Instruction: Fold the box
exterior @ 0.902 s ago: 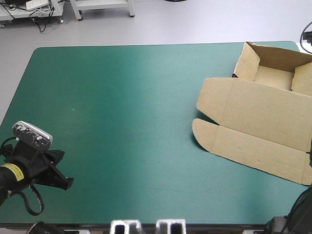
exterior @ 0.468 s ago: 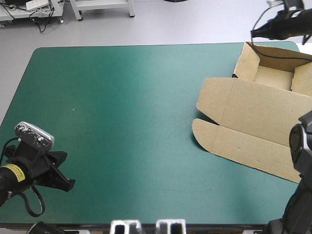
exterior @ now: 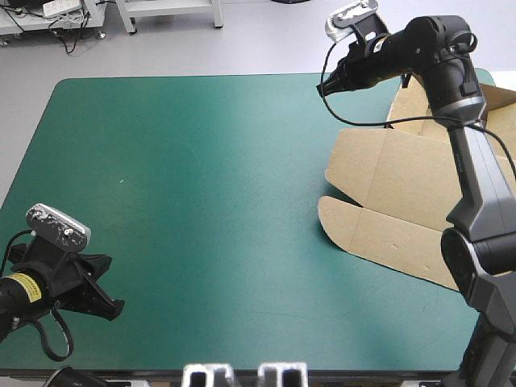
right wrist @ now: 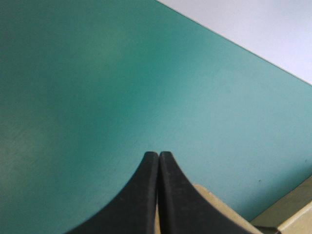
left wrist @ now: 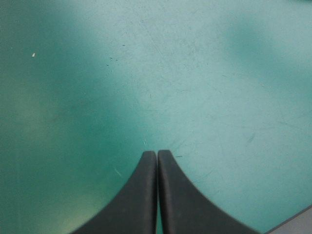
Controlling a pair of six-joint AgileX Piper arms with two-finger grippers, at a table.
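The brown box [exterior: 403, 193] lies at the table's right side as an open tray with raised walls at the far right and its lid flat toward the front. My right gripper [exterior: 324, 89] is raised above the box's far left corner, shut, with nothing held; in the right wrist view the gripper [right wrist: 158, 155] points over bare teal-green cover, and a strip of the box [right wrist: 287, 214] shows under it. My left gripper [exterior: 113, 306] hovers near the table's front left corner, far from the box. Its fingers [left wrist: 157, 155] meet in one arch over bare cover.
The teal-green table [exterior: 201, 185] stretches bare between the two grippers. Its far edge [right wrist: 234, 46] shows ahead of the right gripper. The right arm [exterior: 476, 177] reaches over the box from the front right.
The right arm has swung in from the right edge and up over the box, its gripper now above the box's far left corner. The left gripper has hardly moved.
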